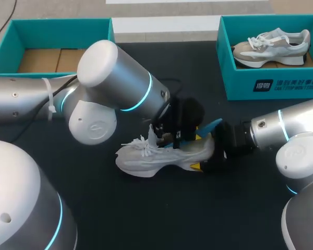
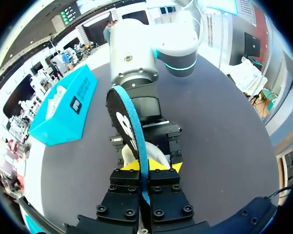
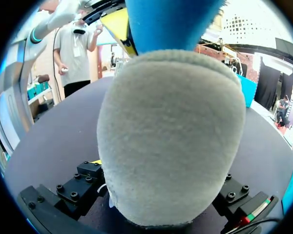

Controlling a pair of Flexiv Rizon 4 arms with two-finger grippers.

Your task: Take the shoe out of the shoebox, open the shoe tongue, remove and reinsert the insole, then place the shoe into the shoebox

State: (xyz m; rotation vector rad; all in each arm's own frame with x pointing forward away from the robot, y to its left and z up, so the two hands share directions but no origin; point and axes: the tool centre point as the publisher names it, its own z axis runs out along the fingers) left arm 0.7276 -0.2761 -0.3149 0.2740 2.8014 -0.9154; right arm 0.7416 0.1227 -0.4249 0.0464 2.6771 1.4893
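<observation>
Shoe (image 3: 171, 131) heel sits clamped in right gripper (image 1: 211, 151); left gripper (image 2: 145, 166) pinches insole (image 2: 126, 117).

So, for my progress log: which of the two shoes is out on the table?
The white shoe lying on the black table; the other shoe sits inside the right teal box.

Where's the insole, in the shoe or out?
Out, at least mostly: the left gripper is shut on the insole, held above the shoe. Whether one end sits inside: cannot tell.
</observation>
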